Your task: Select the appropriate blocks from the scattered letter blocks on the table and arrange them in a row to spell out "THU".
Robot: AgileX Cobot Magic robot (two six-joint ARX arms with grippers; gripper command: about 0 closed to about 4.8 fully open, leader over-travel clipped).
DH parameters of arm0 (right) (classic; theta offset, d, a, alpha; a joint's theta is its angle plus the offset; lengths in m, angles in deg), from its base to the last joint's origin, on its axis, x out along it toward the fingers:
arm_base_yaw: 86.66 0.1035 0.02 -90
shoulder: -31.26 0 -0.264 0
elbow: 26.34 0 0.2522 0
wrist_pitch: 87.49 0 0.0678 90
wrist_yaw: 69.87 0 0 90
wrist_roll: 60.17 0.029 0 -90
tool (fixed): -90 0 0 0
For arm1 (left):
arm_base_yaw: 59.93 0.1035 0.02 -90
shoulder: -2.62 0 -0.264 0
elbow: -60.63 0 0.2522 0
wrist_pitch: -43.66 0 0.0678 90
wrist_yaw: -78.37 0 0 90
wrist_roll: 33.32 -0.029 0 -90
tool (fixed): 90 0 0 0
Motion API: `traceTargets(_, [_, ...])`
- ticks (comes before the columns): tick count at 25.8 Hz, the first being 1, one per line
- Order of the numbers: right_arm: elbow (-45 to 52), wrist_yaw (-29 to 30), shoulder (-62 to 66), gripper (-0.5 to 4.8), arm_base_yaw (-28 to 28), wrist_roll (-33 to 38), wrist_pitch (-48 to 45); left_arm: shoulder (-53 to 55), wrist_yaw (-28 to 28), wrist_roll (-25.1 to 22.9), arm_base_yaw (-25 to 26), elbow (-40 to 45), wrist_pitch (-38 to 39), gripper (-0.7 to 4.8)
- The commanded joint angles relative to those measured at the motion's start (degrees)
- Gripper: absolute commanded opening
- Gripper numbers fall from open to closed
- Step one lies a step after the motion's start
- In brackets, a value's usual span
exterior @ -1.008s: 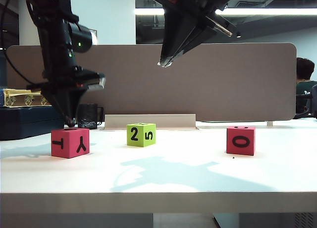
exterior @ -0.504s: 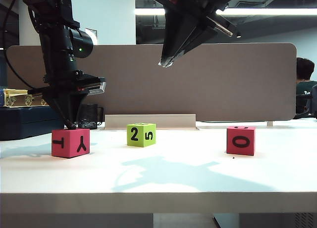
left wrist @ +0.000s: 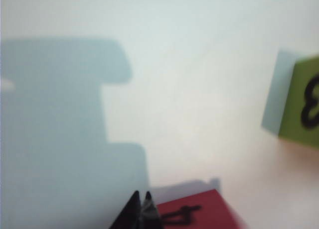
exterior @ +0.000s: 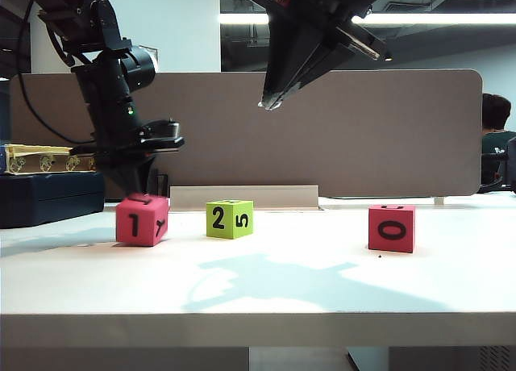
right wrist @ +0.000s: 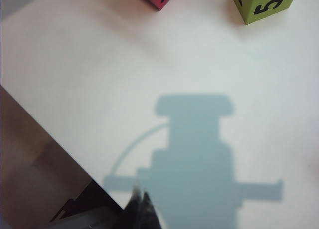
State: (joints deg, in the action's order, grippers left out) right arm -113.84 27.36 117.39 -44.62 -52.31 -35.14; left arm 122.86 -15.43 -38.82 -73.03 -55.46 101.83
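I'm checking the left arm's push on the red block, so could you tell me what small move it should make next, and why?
Probably keep nudging the left red block toward the green block. The shut left gripper sits at its far edge, the block looks slightly tilted, and a gap remains. The shut right gripper hangs high.

- both arms are matte black, chunky joints
- left gripper [exterior: 137, 192] tapers to a dark wedge; tiny green LED and black cable above
- right gripper [exterior: 269, 103] has long black fingers
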Motion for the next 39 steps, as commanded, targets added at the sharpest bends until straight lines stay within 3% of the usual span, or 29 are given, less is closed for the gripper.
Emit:
traceTargets(1, [-0.2, -0.1, -0.2, -0.05, 0.2, 0.1, 0.8, -0.3, 2.0, -0.2, 0.0, -0.5, -4.2, -0.06])
traceTargets(6, [-0.2, -0.1, -0.2, -0.05, 0.2, 0.1, 0.4, -0.7, 3.0, 0.7, -0.1, -8.6, 11.3, -0.06])
traceTargets(8, [-0.2, -0.1, -0.2, -0.05, 0.2, 0.1, 0.4, -1.4, 2.8, 0.6, -0.1, -9.1, 15.4, -0.06])
traceTargets(11, [-0.2, 0.0, -0.2, -0.05, 0.2, 0.1, 0.8, -1.2, 7.5, 0.6, 0.0, -9.0, 20.6, -0.06])
traceTargets(14, [-0.2, 0.0, -0.2, -0.05, 0.2, 0.1, 1.1, -1.2, 7.5, 1.1, 0.0, -8.0, 22.3, -0.06])
traceTargets(25, [-0.2, 0.3, -0.2, -0.05, 0.2, 0.1, 1.6, 0.2, -0.5, 1.4, -0.2, -3.4, 20.0, -0.06])
traceTargets(39, [-0.2, 0.3, -0.2, -0.05, 0.2, 0.1, 1.6, 0.5, -8.1, 3.0, -5.4, -3.4, 16.5, -0.06])
